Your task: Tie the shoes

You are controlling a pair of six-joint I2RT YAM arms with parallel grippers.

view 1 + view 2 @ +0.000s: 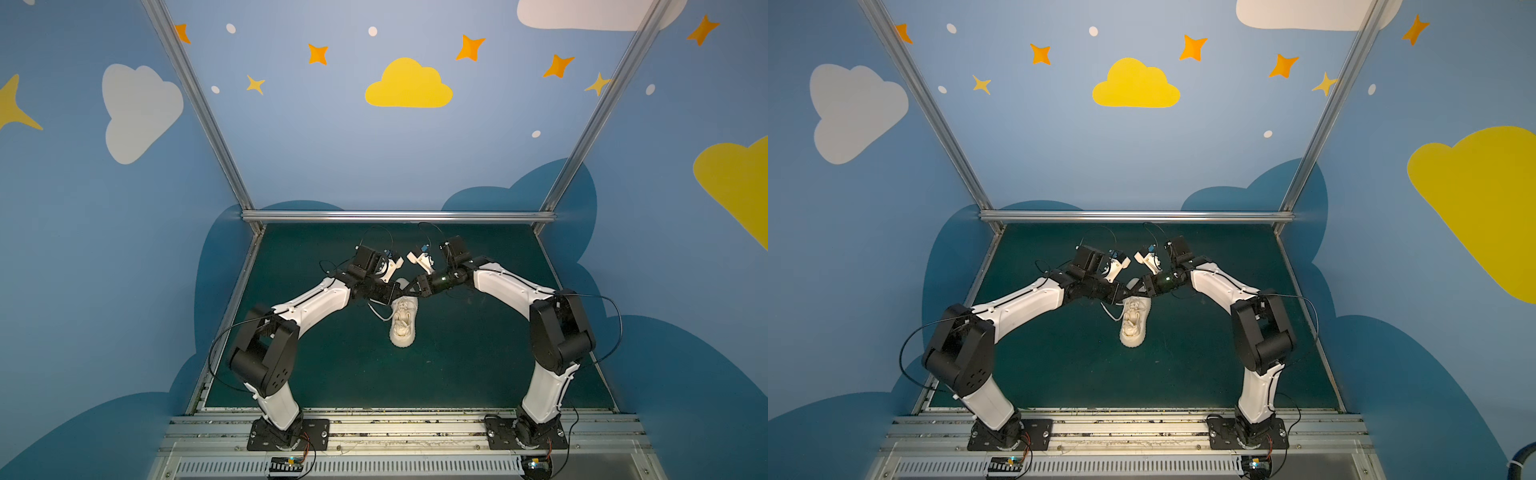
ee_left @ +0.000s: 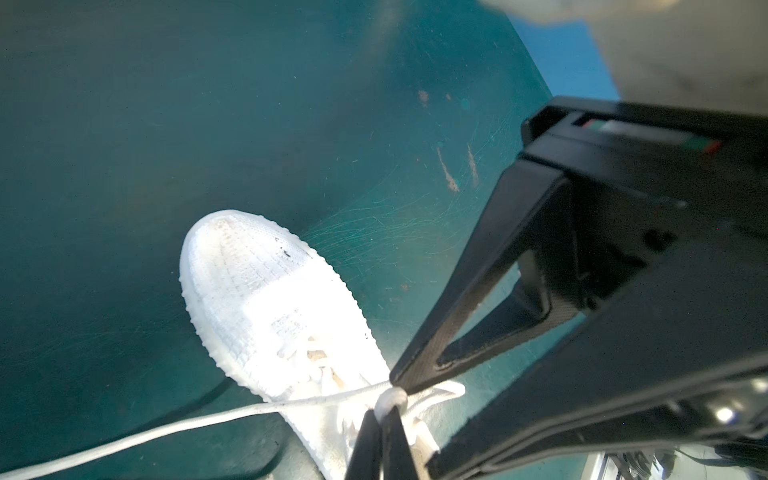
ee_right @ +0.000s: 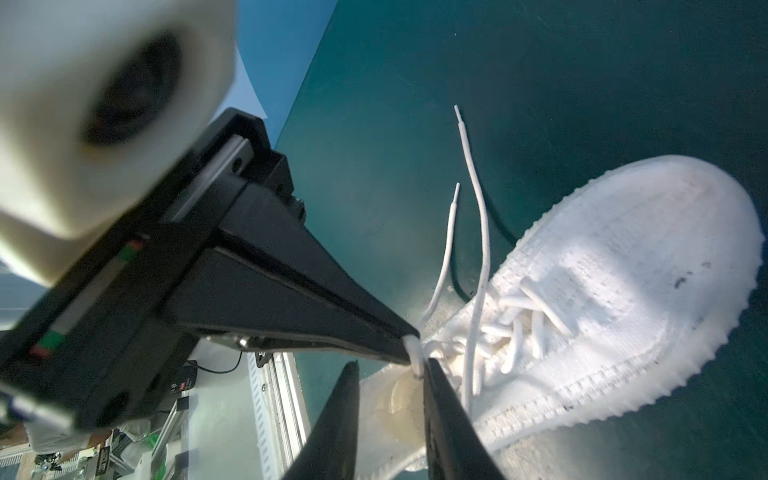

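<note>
The sneaker [image 1: 402, 328] sits in the middle of the dark green mat [image 1: 478, 365], toe toward the arm bases, with its heel end under the two grippers in both top views. Its upper is a cream-white knit with a fine ribbed weave and a few dark specks near the toe. The off-white sole has a ridged, toothed rim. The laces [image 2: 390, 400] are round cream cords with stiff tips, and two free ends trail off the shoe's side. The left gripper [image 2: 384, 411] is clenched on a bunched bit of lace above the tongue, one strand running off from the pinch. The right gripper [image 3: 390, 365] has its black tapered jaws apart, one of them touching that same bunch without clamping it. The mat shows fine scratches and scuffs
</note>
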